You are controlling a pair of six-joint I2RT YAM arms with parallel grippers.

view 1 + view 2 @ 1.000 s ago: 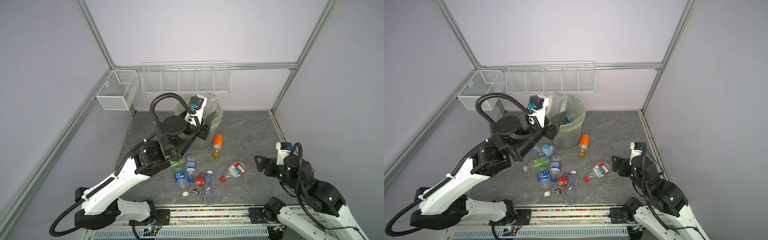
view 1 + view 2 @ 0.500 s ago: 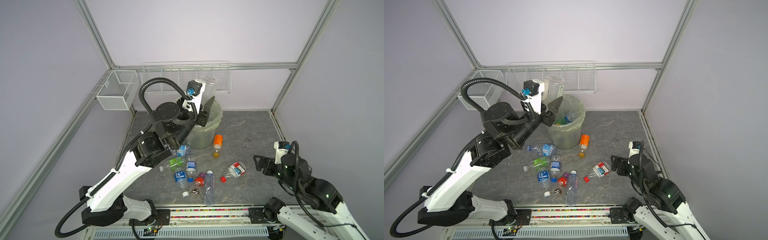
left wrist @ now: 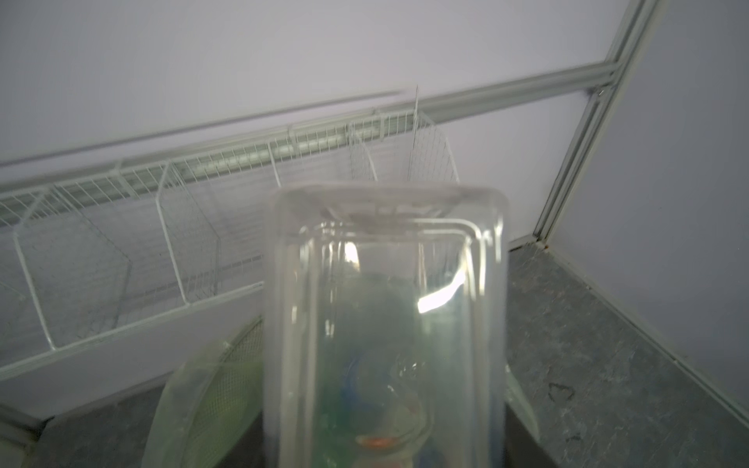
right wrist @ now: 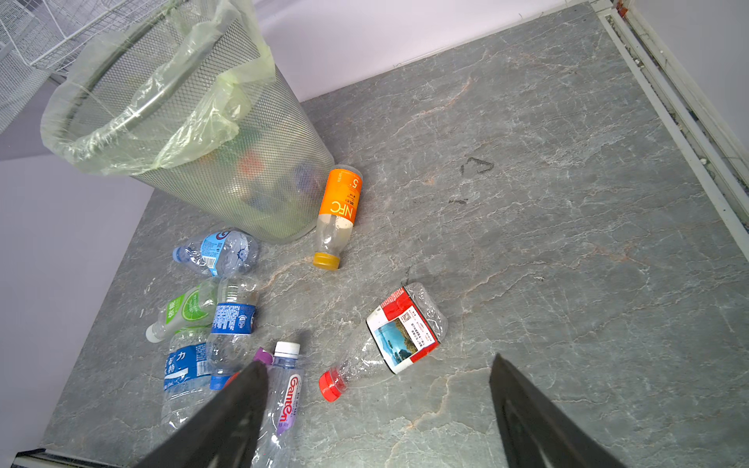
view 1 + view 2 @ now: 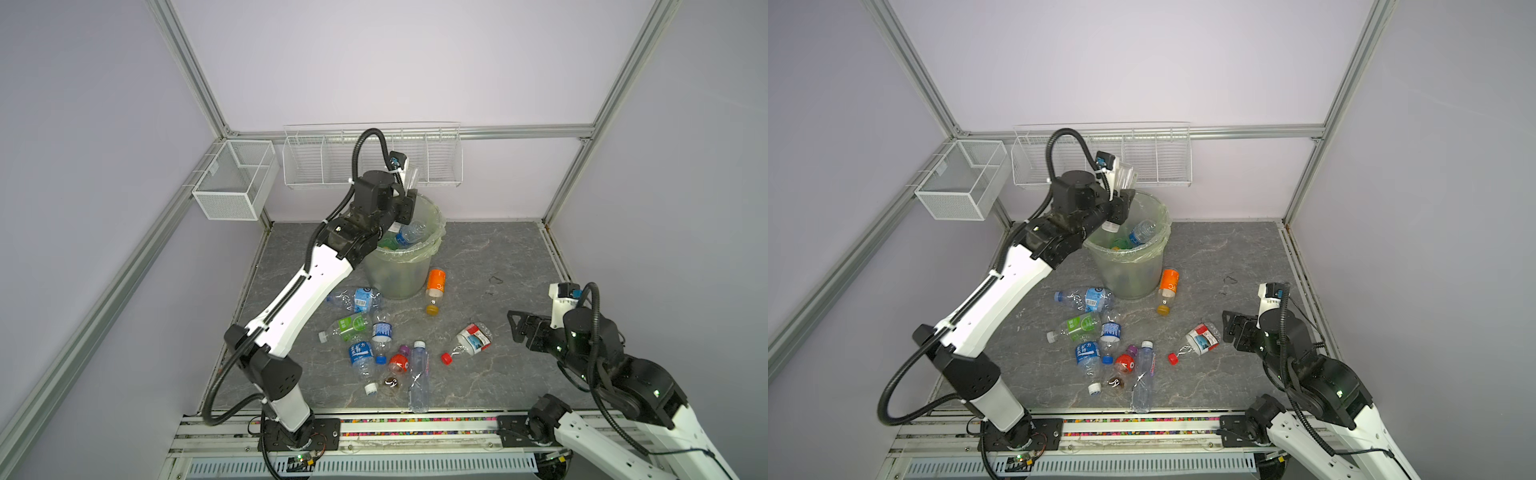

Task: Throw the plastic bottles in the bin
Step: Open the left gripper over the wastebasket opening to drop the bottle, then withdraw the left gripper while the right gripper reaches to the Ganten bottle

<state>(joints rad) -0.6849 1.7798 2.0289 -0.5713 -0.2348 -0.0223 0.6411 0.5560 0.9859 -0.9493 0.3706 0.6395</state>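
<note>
Bottle (image 5: 412,176) in left pincer (image 5: 406,204), above bin (image 5: 390,274)

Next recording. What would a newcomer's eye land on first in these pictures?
The left gripper is up over the bin at the back, gripping a clear bottle neck-down above its green-lined rim. In front of it loose bottles lie scattered on the grey surface, an orange bottle brightest, beside the bin. The right gripper hangs open at the right, near a red-capped bottle.

Clear bottle (image 3: 385,316) blurred, cropped, right claw (image 4: 377,360) partly cut off
</note>
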